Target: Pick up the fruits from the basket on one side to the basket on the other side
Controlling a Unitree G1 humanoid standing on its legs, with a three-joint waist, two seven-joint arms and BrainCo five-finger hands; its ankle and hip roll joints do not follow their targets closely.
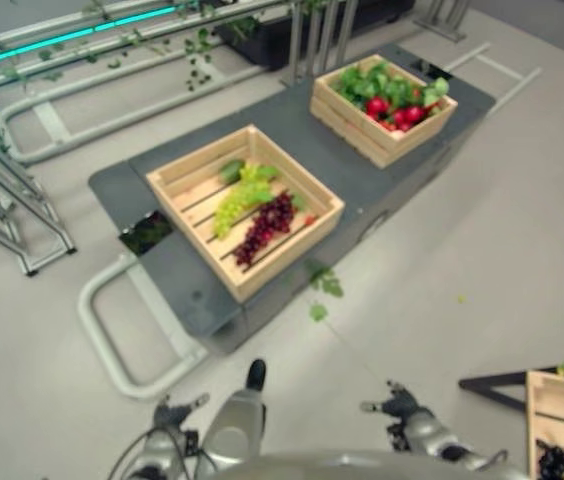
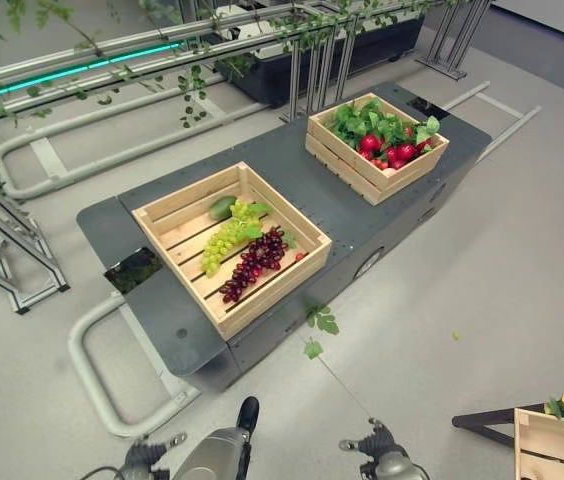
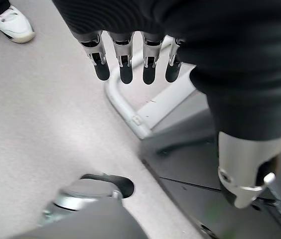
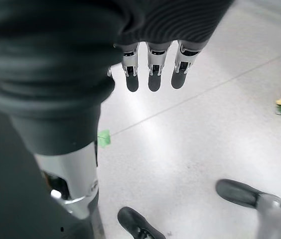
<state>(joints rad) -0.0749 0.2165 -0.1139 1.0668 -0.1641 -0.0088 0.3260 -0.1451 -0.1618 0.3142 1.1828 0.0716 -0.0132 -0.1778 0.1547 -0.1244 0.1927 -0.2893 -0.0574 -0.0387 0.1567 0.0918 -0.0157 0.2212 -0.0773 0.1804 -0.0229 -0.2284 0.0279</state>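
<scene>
Grapes, one green bunch (image 2: 224, 236) and one dark purple bunch (image 2: 253, 262), are lying side by side in the pale slatted wooden crate (image 2: 178, 208), which is well ahead of both hands on the dark grey tabletop (image 2: 302, 195). There's also a darker green fruit (image 2: 221, 207) touching the far end of the green bunch. Further along the same tabletop, ahead and off to the right of the hands, is a second pale wooden crate (image 2: 334, 155) stuffed with red fruits (image 2: 399, 152) and leafy greens (image 2: 357, 120). Left hand (image 3: 125, 62) is hanging low over the light grey floor (image 2: 522, 260) with its fingers straight and loose, holding nothing. Right hand (image 4: 153, 67) is the same deal, fingers relaxed and empty. Off to the right of the right hand there's the corner of another wooden crate (image 1: 562, 400) with a dark grape bunch (image 1: 559, 462) in it. A couple of loose green leaves (image 2: 320, 321) sit on the floor between the hands and the tabletop.
</scene>
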